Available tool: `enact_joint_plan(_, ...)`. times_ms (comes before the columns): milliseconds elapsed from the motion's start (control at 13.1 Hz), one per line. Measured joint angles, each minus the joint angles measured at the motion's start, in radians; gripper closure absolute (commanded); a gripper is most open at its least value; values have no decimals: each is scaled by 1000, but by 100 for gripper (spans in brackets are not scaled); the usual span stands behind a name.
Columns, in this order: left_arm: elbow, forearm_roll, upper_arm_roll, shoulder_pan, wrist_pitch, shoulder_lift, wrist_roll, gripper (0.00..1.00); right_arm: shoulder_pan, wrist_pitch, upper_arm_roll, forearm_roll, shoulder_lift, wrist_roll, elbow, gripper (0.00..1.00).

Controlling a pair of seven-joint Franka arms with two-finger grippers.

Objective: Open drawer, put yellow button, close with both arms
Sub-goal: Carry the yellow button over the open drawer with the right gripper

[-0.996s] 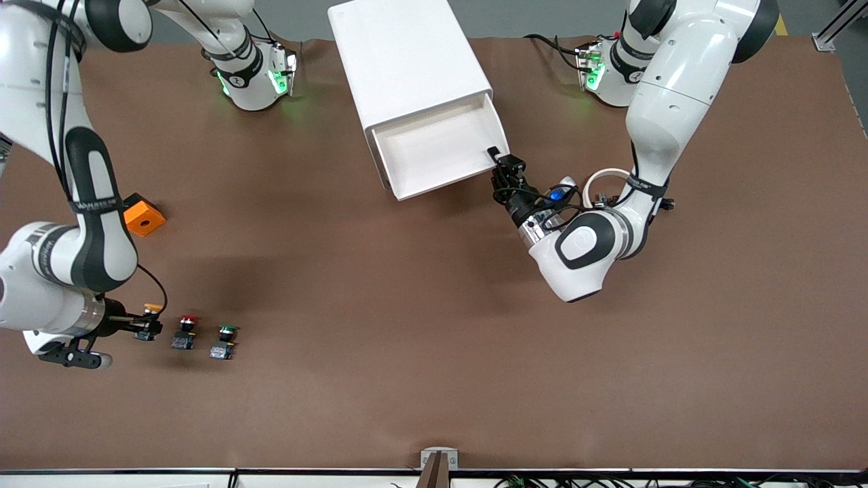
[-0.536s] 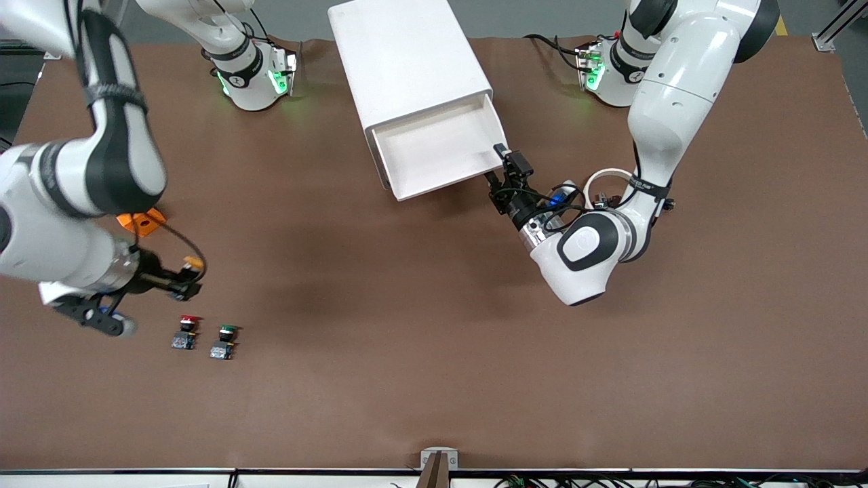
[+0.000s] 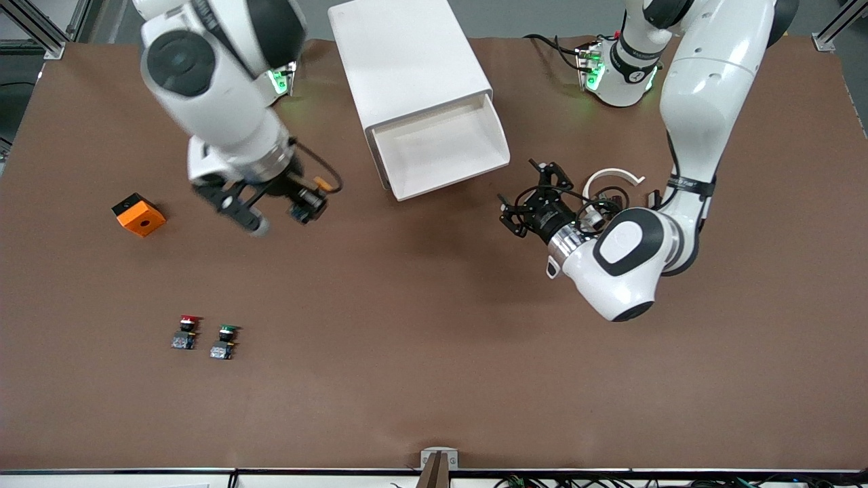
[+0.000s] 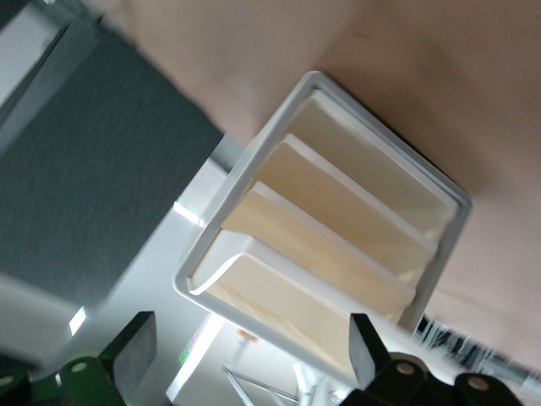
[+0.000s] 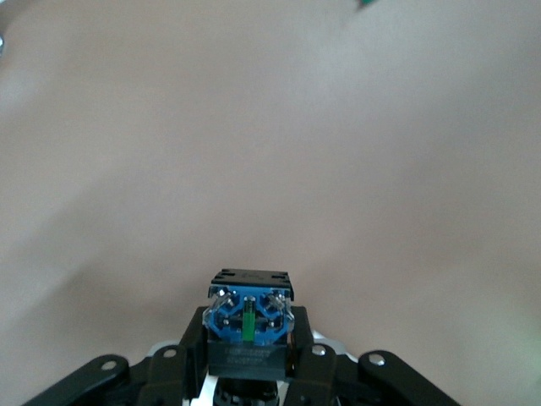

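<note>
The white cabinet (image 3: 407, 61) stands at the table's edge between the robots' bases. Its topmost drawer (image 3: 441, 146) is pulled out and holds nothing. My right gripper (image 3: 310, 200) is shut on the yellow button (image 3: 323, 183), in the air over the table beside the cabinet, toward the right arm's end. In the right wrist view the button's blue base (image 5: 250, 315) sits between my fingers (image 5: 250, 342). My left gripper (image 3: 522, 193) is open and empty, clear of the drawer's front corner. The left wrist view shows the cabinet's cream drawer fronts (image 4: 338, 228) past my open gripper (image 4: 249, 372).
A red-capped button (image 3: 184, 332) and a green-capped button (image 3: 224, 341) stand side by side nearer the front camera at the right arm's end. An orange block (image 3: 138, 215) lies near that end. A white ring (image 3: 612, 176) lies by the left arm's wrist.
My right gripper lifted the yellow button out of the button row and carried it up toward the cabinet. My left gripper left the drawer's front corner, drew back and turned.
</note>
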Motion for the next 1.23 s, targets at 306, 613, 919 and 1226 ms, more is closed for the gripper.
enact_joint_plan(306, 68, 134, 19, 3, 89, -27, 336, 0, 155, 93, -2, -32, -50, 232, -115, 100)
enact_joint_plan(613, 76, 263, 16, -5, 307, -93, 473, 0, 267, 200, -2, -56, -21, 375, -168, 100)
enact_joint_plan(919, 69, 374, 12, -49, 515, -124, 483, 0, 344, 249, -2, -103, 52, 498, -170, 100)
enact_joint_plan(1226, -14, 448, 12, -95, 681, -165, 483, 0, 396, 285, -3, -106, 80, 605, -168, 100)
